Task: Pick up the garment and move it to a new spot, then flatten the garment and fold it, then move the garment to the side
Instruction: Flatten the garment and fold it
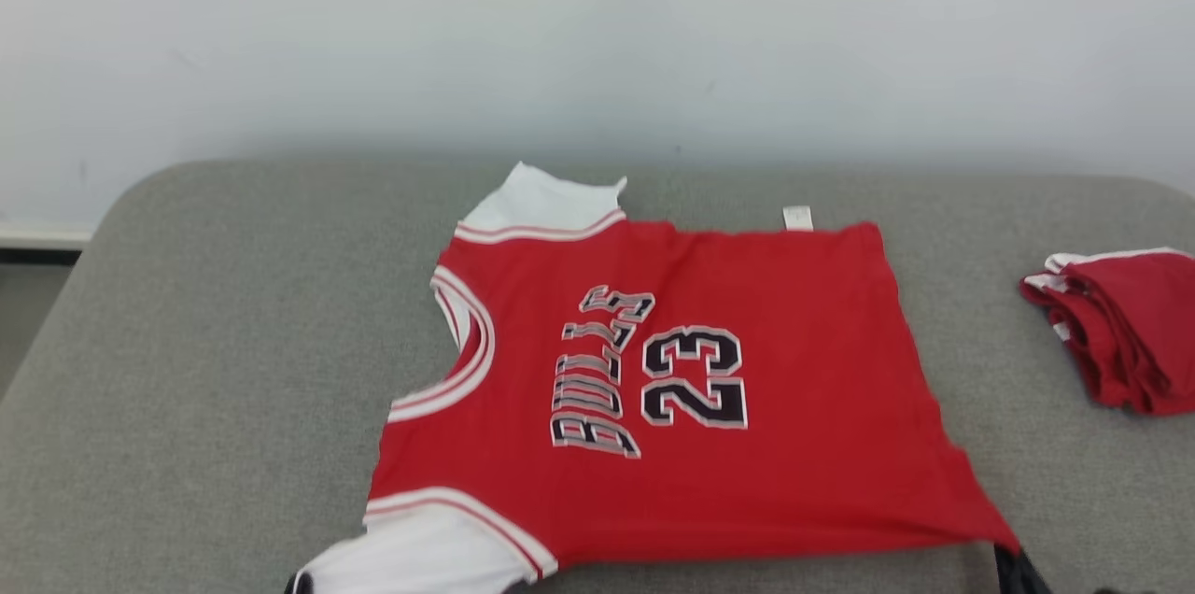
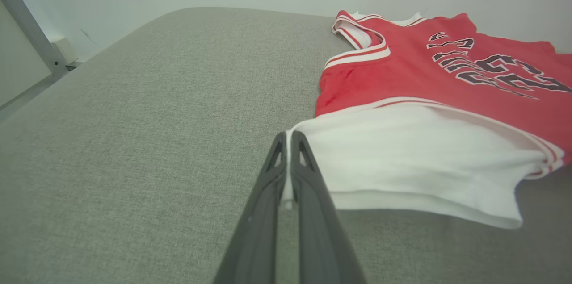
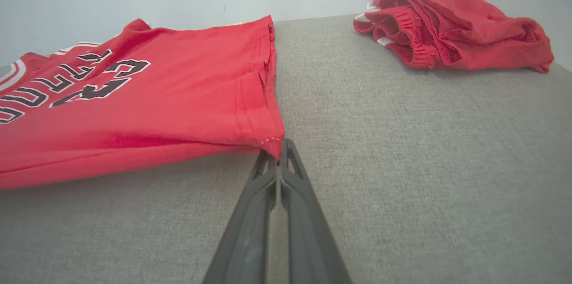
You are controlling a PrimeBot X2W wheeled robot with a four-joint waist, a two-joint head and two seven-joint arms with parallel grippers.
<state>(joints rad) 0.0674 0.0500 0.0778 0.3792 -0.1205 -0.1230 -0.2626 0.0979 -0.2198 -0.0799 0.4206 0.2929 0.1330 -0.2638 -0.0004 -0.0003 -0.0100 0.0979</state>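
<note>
On grey tabletop point(image 1: 233, 342) you see one garment point(image 1: 794, 314) spread at centre, one red pile point(image 1: 1130, 323) at right. Both grippers closed: left gripper point(image 2: 288, 137) pinches white sleeve point(image 2: 415, 154), right gripper point(image 3: 279, 146) hem corner point(image 3: 267, 134).

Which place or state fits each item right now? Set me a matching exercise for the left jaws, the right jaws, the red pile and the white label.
Things:
1. left jaws
2. right jaws
3. red pile
4. white label

Places or states:
A. lying apart on the grey surface, to the robot's right
B. shut on the red hem corner of the jersey
C. at the jersey's far edge
D. shut on the edge of the white sleeve

Pairs: 1-D; 2-B; 3-A; 4-C
</note>
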